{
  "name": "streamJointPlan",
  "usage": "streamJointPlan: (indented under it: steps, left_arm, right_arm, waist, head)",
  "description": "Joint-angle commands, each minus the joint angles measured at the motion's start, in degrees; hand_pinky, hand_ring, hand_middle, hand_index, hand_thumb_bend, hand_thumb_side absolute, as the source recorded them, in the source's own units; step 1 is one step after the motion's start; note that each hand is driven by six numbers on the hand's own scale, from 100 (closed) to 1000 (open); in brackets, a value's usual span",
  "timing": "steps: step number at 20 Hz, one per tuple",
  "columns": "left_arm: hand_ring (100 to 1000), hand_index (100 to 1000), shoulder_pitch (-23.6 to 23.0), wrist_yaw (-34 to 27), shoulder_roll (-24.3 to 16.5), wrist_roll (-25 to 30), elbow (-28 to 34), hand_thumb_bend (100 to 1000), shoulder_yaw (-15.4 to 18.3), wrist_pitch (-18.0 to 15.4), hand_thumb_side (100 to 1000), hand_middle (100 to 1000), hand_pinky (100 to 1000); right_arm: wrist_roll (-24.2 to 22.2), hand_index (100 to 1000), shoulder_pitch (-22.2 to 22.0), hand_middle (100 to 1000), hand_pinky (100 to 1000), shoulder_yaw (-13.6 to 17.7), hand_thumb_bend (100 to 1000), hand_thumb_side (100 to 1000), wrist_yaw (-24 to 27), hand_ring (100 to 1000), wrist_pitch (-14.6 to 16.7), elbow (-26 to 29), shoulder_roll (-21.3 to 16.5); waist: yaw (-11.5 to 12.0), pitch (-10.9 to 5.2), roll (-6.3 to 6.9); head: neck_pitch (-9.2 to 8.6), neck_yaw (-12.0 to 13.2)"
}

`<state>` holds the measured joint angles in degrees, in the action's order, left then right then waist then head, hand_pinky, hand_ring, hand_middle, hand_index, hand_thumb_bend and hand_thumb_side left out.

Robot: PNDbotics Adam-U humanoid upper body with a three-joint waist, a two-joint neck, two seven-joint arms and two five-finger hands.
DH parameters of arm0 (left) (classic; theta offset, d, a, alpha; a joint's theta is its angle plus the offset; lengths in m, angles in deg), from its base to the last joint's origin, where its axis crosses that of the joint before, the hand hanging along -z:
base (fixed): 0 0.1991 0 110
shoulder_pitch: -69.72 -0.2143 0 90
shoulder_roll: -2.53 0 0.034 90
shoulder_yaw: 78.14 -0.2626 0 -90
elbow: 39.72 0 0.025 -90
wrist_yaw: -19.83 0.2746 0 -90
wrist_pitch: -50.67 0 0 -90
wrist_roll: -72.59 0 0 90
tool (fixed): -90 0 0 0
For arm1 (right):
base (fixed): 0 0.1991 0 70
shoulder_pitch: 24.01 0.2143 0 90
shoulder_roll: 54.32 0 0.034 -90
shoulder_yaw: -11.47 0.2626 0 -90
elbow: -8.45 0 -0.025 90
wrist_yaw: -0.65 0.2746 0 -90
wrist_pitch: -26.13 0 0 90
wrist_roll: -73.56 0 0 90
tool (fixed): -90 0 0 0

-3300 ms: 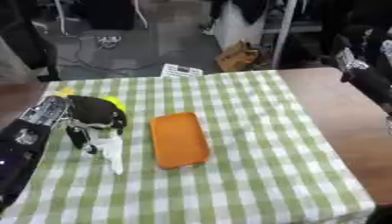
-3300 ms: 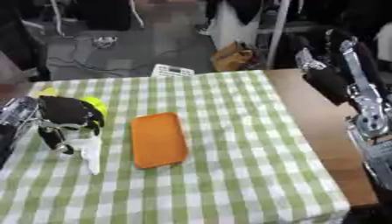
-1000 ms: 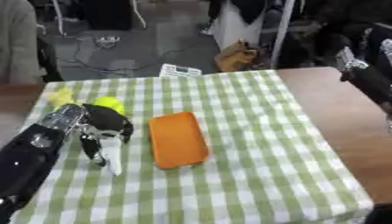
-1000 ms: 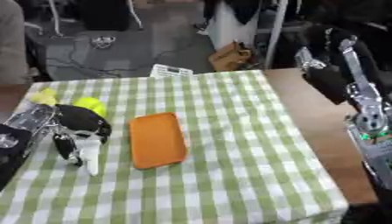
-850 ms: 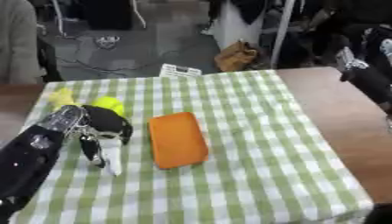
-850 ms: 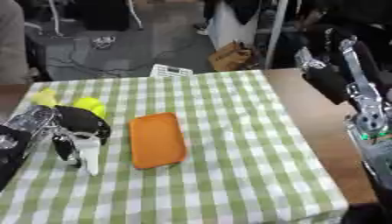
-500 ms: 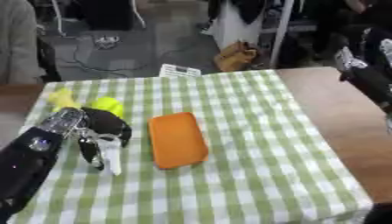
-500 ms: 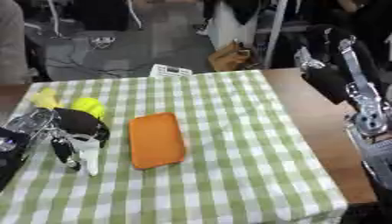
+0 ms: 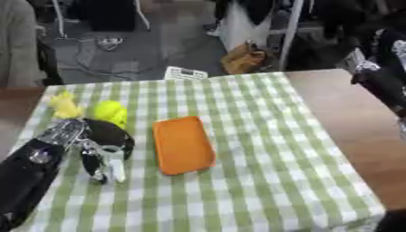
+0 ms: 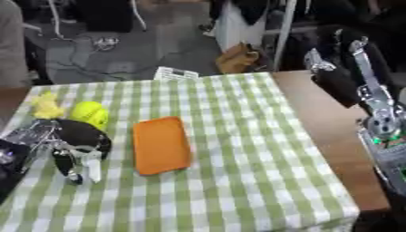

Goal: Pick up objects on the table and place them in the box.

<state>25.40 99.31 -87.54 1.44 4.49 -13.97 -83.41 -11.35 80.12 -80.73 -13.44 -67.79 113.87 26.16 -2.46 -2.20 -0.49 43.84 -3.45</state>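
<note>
An orange shallow box [image 9: 182,144] lies on the green checked cloth [image 9: 262,149], left of centre. My left hand [image 9: 101,139] is just left of it, fingers curled down round a small white object [image 9: 118,169] that sticks out towards the near edge. Beyond the hand lie a yellow-green ball [image 9: 109,112] and a smaller yellow thing [image 9: 65,105], both free on the cloth. My right hand [image 10: 342,79] is held up past the table's right edge with its fingers straight and nothing in it.
A slatted white plastic thing lies at the cloth's far edge. Bare brown tabletop [image 9: 349,113] runs along the right side. On the floor beyond stand a brown bag [image 9: 244,59], cables and chair legs.
Since the earliest frames my left hand has drawn a little towards the near edge, uncovering the yellow-green ball. Over the last second it has sunk a little towards the table. The right hand stays put.
</note>
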Motion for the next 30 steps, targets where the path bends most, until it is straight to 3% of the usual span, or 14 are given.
streamJointPlan:
  steps: [1,2,3,4,15,17,26,30]
  left_arm:
    - [840,724,0.47,0.5,-0.45,7.37,-0.2,696,0.63,-7.89,255,737,789]
    - [804,669,0.49,0.56,-0.43,7.16,-0.29,600,0.82,-7.89,181,671,775]
    - [804,669,0.5,0.66,-0.39,6.95,-0.41,600,1.06,-7.89,181,671,775]
    - [746,592,0.51,0.8,-0.36,6.77,-0.55,534,1.28,-7.89,130,571,749]
    - [561,395,0.96,1.48,-0.56,6.79,-1.72,471,3.25,-7.89,100,365,688]
    - [487,340,1.35,1.14,-1.07,7.81,-1.47,422,3.87,-7.89,100,302,653]
    - [446,307,3.17,-4.02,-3.96,15.96,3.45,409,7.27,-7.03,100,269,630]
    - [468,369,3.59,-8.87,-4.74,18.87,5.34,397,7.66,-5.75,100,322,623]
  right_arm:
    - [-0.13,821,0.91,581,351,0.25,273,642,0.2,557,0.18,0.56,-1.16]
    - [-0.13,821,0.89,581,351,0.26,274,642,0.2,557,0.17,0.55,-1.16]
    - [-0.12,821,0.88,581,351,0.26,274,642,0.2,557,0.17,0.54,-1.16]
    - [-0.12,821,0.88,581,352,0.26,274,642,0.21,557,0.17,0.53,-1.16]
    - [-0.08,821,0.83,582,351,0.32,273,643,0.19,557,0.16,0.44,-1.16]
    - [-0.07,821,0.79,582,352,0.33,273,643,0.19,557,0.16,0.43,-1.16]
    - [-0.03,821,0.65,582,352,0.4,273,643,0.15,557,0.15,0.37,-1.23]
    - [-0.07,821,0.69,582,352,0.38,274,643,0.13,557,0.18,0.36,-1.25]
  waist:
    - [-0.07,-0.77,-0.04]
    - [-0.06,-0.78,-0.05]
    - [-0.07,-0.78,-0.05]
    - [-0.07,-0.8,-0.06]
    - [-0.03,-0.85,-0.1]
    - [0.06,-0.9,-0.11]
    - [0.32,-1.01,-0.16]
    - [0.36,-1.05,-0.14]
  head:
    - [0.28,-0.12]
    - [0.28,-0.14]
    - [0.28,-0.14]
    - [0.28,-0.18]
    - [0.28,-0.39]
    - [0.28,-0.48]
    - [0.2,-0.74]
    - [0.1,-0.76]
